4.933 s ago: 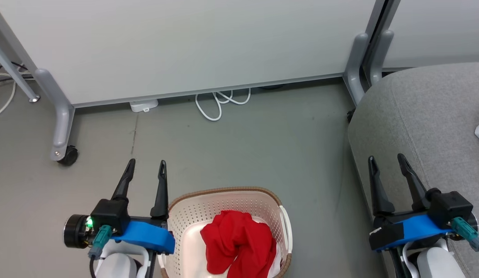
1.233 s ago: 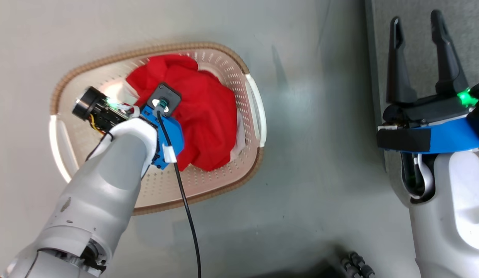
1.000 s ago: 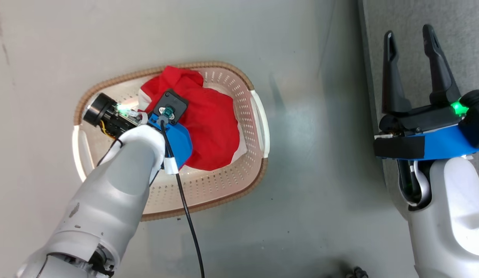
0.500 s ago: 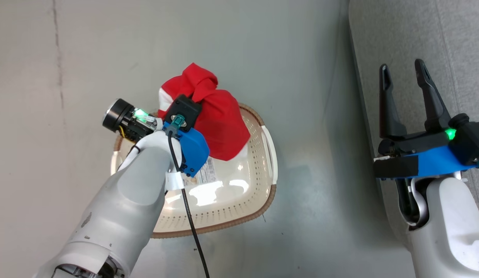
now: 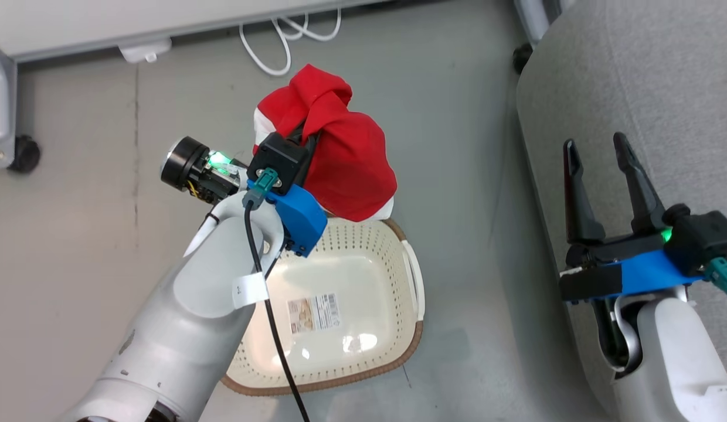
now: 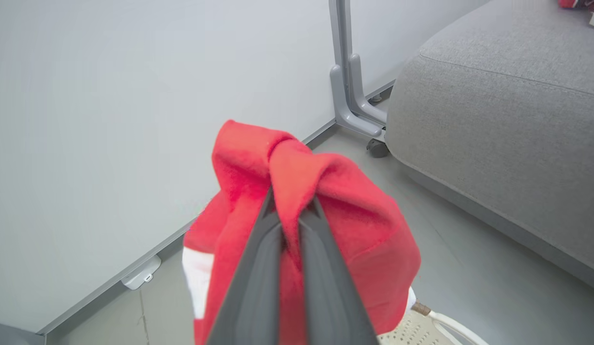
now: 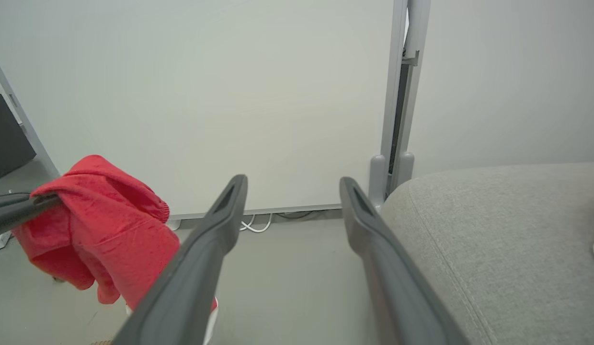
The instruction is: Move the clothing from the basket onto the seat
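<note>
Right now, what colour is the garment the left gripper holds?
Bright red garment with a white patch, clearest in left wrist view.

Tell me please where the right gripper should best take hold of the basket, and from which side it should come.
Probably the white side handle of the basket, on the side nearer the right gripper. It is a thin loop standing off the wall, so the open jaws could close across it, coming down from above. The brown rim looks thicker to pinch.
</note>
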Controlling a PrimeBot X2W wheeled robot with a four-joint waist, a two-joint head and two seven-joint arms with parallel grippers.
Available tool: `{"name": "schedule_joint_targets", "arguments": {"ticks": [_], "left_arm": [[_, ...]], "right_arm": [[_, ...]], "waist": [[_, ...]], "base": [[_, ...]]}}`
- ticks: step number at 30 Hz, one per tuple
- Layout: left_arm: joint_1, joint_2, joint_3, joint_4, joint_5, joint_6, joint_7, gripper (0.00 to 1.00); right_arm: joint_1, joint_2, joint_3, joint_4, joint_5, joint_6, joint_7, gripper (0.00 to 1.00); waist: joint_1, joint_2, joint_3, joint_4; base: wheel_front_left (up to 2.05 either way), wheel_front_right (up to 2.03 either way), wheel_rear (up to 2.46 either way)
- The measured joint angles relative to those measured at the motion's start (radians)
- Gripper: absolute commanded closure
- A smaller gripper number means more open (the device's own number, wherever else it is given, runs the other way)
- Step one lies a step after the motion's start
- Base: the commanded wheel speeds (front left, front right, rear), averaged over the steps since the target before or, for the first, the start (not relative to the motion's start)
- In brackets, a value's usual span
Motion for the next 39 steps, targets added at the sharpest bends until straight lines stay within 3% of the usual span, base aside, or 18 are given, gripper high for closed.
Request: {"name": "schedule_joint_targets", "arguments": {"ticks": [20,39], "left_arm": [[0.119,0.003,0.030,-0.151,-0.019,-0.024,0.000,1.00],[0.191,-0.002,0.033,-0.199,-0.031,-0.028,0.000,1.00]], "right_arm": [[0.142,0.010,-0.006,0.050,0.009,0.000,0.000,0.00],[0.198,0.014,-0.008,0.068,0.012,0.000,0.000,0.00]], "waist": [[-0.0001,0.0000,-0.250,0.022],[0.0000,0.0000,-0.343,0.037]], "base": [[0.00,0.00,0.00],[0.00,0.00,0.00]]}}
